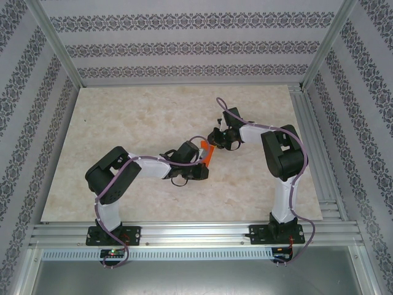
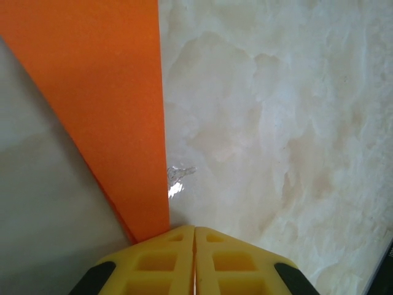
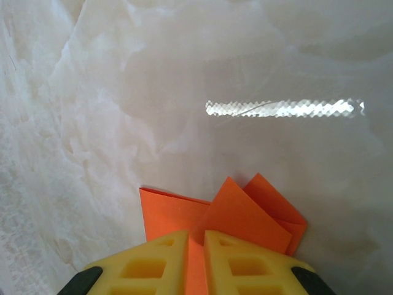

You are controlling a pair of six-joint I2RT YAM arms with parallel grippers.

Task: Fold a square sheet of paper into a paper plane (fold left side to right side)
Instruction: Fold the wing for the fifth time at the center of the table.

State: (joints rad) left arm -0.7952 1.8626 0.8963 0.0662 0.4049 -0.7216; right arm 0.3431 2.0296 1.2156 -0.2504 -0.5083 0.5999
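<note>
The orange sheet of paper (image 1: 209,155) is folded into a narrow strip and lying on the tabletop between both grippers at mid-table. My right gripper (image 1: 214,140) is over its far end. In the right wrist view the yellow fingers (image 3: 159,258) are slightly apart over the paper (image 3: 245,215), with orange showing in the gap and layered flaps fanning out past the tips. My left gripper (image 1: 202,165) is at the strip's near end. Its fingers (image 2: 233,258) are pressed together, and the paper (image 2: 104,92) runs down the left side to end against the left fingertip.
The pale marbled tabletop (image 1: 135,123) has free room all around the arms. Aluminium rails run along the front edge (image 1: 196,233) and the right side (image 1: 313,141). Patterned walls enclose the back and sides.
</note>
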